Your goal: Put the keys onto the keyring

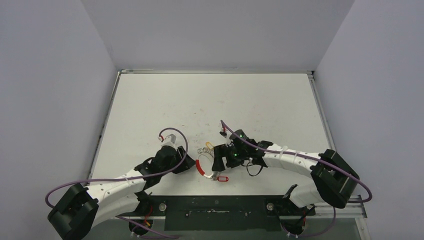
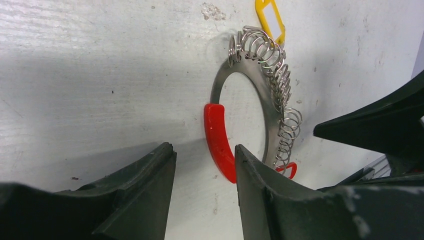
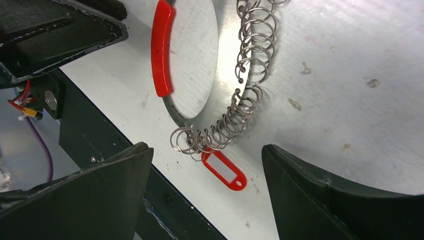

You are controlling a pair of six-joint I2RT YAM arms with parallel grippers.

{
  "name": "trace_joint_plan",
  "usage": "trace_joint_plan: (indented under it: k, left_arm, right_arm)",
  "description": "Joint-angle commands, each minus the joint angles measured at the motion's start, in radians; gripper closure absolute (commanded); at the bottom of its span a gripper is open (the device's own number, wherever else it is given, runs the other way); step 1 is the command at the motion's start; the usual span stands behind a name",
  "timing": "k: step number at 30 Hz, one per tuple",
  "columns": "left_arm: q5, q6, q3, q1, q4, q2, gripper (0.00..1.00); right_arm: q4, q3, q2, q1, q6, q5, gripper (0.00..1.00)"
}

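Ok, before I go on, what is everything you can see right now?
table: one, white, under everything
keyring: one, silver, flat on the table between the grippers
red piece: one, red, on the keyring's rim
small rings: many, too bunched to count, silver, strung along the keyring
yellow tag: one, at the keyring's far side
red tag: one, at the keyring's near side
rail: one, black, along the table's near edge
left gripper: black, open, beside the red piece
right gripper: black, open, over the keyring's right side
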Motion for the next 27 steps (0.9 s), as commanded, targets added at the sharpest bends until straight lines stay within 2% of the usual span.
trace_joint_plan:
  k: [1,7,12,17,21,27]
  left_arm:
    - [0.035,0.079,0.062,0.007,-0.015,-0.025,0.55]
    - [0.098,0.095,0.073,0.008,-0.010,-0.019,0.57]
    - [0.155,0.117,0.100,0.007,-0.015,0.045,0.61]
    - [0.204,0.134,0.133,-0.005,0.005,0.138,0.66]
    - [0.184,0.161,0.186,-0.061,-0.004,0.184,0.74]
    - [0.116,0.212,0.260,-0.176,0.001,0.224,0.86]
  right_arm:
    - [-0.053,0.031,-0.111,-0.005,-0.102,0.095,0.18]
    - [-0.067,0.020,-0.122,-0.005,-0.090,0.107,0.23]
    - [-0.077,0.029,-0.115,0.024,-0.098,0.112,0.36]
    - [-0.189,0.097,-0.113,0.094,-0.161,0.223,0.51]
    - [-0.248,0.137,-0.101,0.133,-0.182,0.289,0.63]
    - [-0.229,0.115,-0.115,0.134,-0.142,0.301,0.76]
